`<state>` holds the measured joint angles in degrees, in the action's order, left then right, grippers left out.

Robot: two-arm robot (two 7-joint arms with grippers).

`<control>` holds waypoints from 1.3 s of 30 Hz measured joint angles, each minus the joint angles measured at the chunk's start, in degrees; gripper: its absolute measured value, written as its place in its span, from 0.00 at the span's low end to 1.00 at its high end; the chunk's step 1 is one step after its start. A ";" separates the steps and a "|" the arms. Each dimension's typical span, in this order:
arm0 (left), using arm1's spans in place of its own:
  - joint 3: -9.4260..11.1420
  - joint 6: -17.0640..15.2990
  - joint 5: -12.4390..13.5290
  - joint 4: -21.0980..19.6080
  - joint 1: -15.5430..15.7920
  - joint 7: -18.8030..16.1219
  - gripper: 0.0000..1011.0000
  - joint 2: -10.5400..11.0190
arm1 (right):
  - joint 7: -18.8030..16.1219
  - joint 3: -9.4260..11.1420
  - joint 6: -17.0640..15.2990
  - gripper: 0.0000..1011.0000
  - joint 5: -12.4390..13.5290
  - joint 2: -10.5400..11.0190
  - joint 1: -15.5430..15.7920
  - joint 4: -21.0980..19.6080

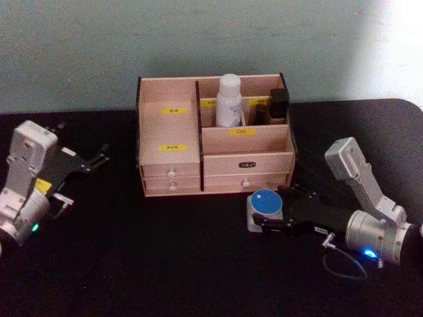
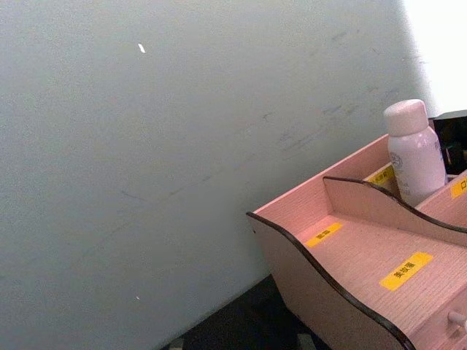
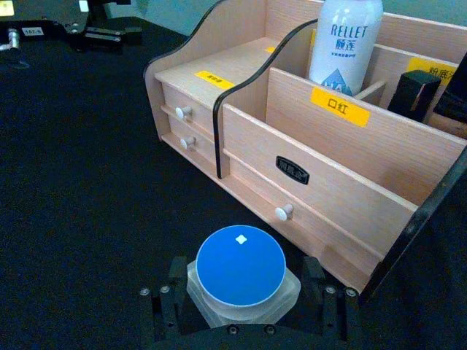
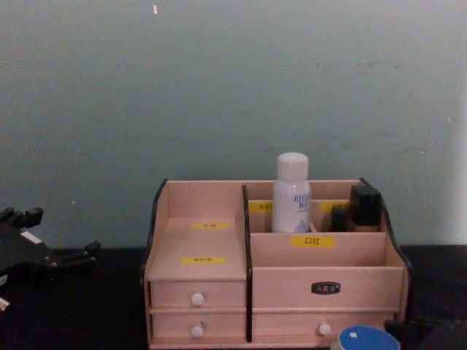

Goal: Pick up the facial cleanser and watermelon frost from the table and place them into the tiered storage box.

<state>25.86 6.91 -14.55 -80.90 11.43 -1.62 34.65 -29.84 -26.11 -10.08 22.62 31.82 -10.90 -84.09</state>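
Right gripper (image 3: pixel 243 288) is low over the black table (image 1: pixel 165 271), just in front of the tiered storage box (image 1: pixel 173 168), near its right-hand drawers. Its fingers (image 3: pixel 171 288) sit either side of the watermelon frost (image 1: pixel 266 203) and, in the right wrist view, are open around the jar's frosted sides, i.e. not clamped on it. The jar is upright w/ its blue lid facing up. It appears to rest on the table, close to the box front but not touching it.

Facial cleanser (image 1: pixel 229 99) stands upright inside the box, in a rear compartment right of the tall dark divider and behind the yellow-labelled front bin. White cap is above the box rim, blue lettering faces fwd. A dark boxy item (image 1: pixel 279 105) stands in the rear compartment further right, apart from the bottle.

The box's left section has one flat shelf w/ two yellow labels (image 1: pixel 173 146). White-knobbed drawers (image 1: pixel 172 177) run along the bottom, all pushed in.

Left gripper (image 1: pixel 99 156) is parked over the table well to the left of the box, holding nothing, fingers apart. The left wrist view looks across the box's curved left side wall to the bottle behind.
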 joint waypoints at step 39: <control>0.00 0.00 0.00 0.00 0.00 0.00 0.99 0.00 | 0.28 -0.67 -0.29 0.93 -0.50 -0.74 -0.90 1.01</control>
<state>25.86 6.91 -14.55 -80.90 11.43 -1.62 34.65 -29.56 -26.78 -10.37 22.12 31.09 -11.80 -83.08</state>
